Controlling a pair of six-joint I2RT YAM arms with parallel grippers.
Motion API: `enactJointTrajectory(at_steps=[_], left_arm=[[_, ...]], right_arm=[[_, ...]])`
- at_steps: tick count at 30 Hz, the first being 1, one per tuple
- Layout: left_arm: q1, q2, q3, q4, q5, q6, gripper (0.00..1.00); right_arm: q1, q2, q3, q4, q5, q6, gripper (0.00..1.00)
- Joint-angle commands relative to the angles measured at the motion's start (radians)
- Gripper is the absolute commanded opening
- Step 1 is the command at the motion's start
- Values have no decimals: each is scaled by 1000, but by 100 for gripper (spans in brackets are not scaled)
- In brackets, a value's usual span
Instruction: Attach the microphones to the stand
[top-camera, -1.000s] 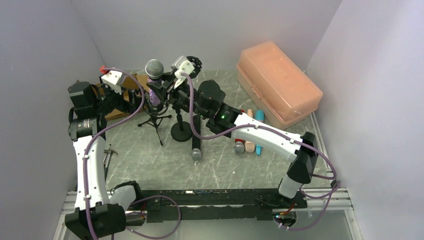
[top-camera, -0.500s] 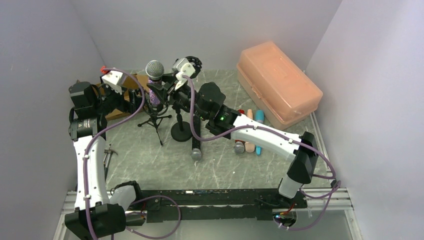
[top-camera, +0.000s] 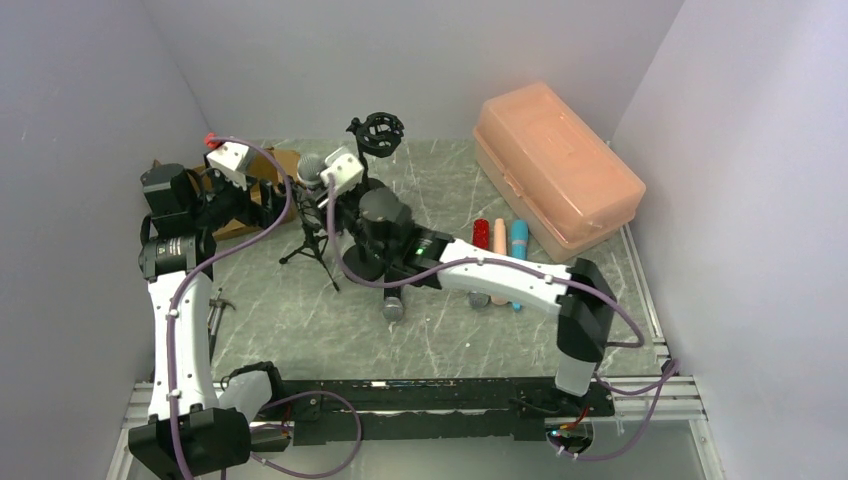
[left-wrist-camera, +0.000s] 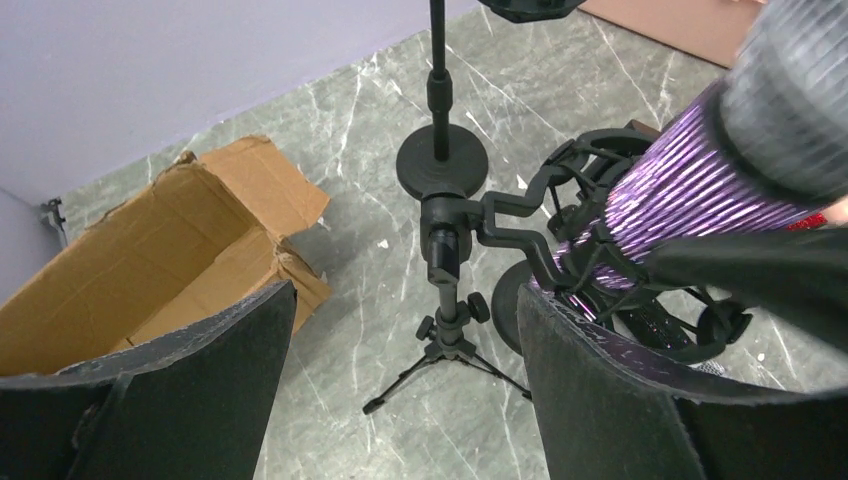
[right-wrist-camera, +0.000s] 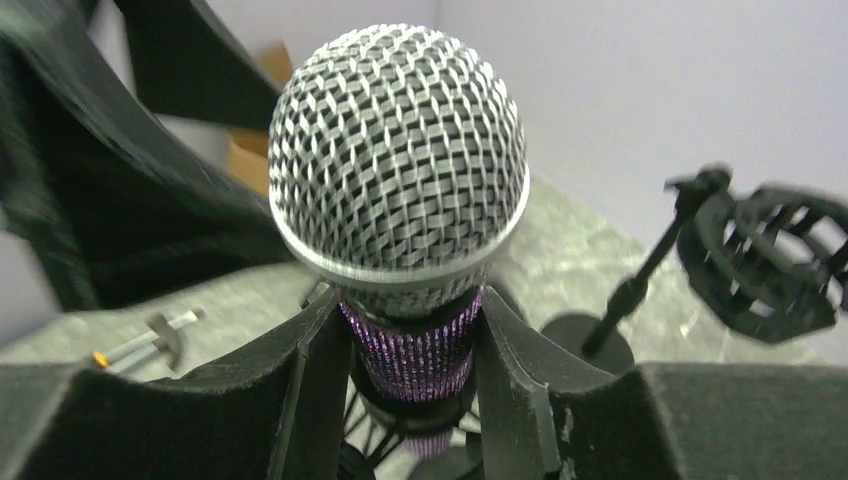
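The glittery purple microphone (top-camera: 312, 170) with its silver mesh head (right-wrist-camera: 398, 150) sits in the black clip (left-wrist-camera: 590, 250) of the small tripod stand (top-camera: 318, 247). My right gripper (top-camera: 320, 190) is shut on its purple body (right-wrist-camera: 412, 345) just below the head. My left gripper (top-camera: 262, 200) is open beside the stand on the left; the stand's post (left-wrist-camera: 445, 250) shows between its fingers (left-wrist-camera: 190, 390), untouched. The red (top-camera: 481, 232), peach (top-camera: 499, 236) and light blue (top-camera: 519, 240) microphones lie side by side on the table. The black one (top-camera: 393, 298) lies under my right arm.
A second stand with a round base (left-wrist-camera: 442, 160) and an empty shock mount (top-camera: 378, 133) stands behind the tripod. A cardboard box (left-wrist-camera: 150, 260) lies at the far left. A closed pink plastic case (top-camera: 555, 165) stands at the back right. A small tool (top-camera: 215, 315) lies near the left arm.
My right arm has swung left and down with the purple microphone, whose head now sits lower in the tripod's clip. The second stand's shock mount has come into view. The left arm barely moved.
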Motion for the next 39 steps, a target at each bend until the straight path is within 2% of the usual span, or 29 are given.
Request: enactJointTrajectory(at_steps=[1, 9, 10, 11, 12, 14, 16, 19, 22, 26, 31, 35, 39], left_arm=[[-2, -8, 1, -23, -6, 5, 86], [-3, -8, -6, -19, -9, 6, 86], [-2, -8, -6, -16, -8, 4, 86], [-3, -8, -6, -12, -8, 2, 86], [-2, -8, -6, -9, -10, 2, 86], [-4, -2, -5, 5, -20, 2, 86], [-5, 14, 10, 13, -34, 3, 86], [-5, 43, 39, 9, -44, 2, 86], [-6, 45, 51, 7, -45, 4, 86], [-6, 37, 55, -5, -35, 8, 87], [-5, 21, 81, -40, -25, 12, 91], [-5, 20, 169, -128, 0, 22, 99], [-6, 36, 283, -258, 47, 51, 99]], right_arm=[[17, 60, -40, -137, 190, -59, 0], [19, 29, -104, -40, 146, -2, 1], [18, 25, -97, -43, 117, 14, 9], [18, 21, -93, -42, 86, 28, 23], [18, 15, -91, -36, 51, 45, 45], [17, 1, -85, -33, 6, 100, 69], [15, -18, -70, -45, -29, 133, 80], [10, -61, -32, -97, -74, 155, 89], [-3, -127, -28, -169, -136, 160, 95], [-58, -250, -90, -261, -287, 157, 96], [-264, -367, -220, -370, -631, 137, 97], [-456, -321, -209, -478, -822, 67, 98], [-506, -237, -130, -534, -921, -33, 100]])
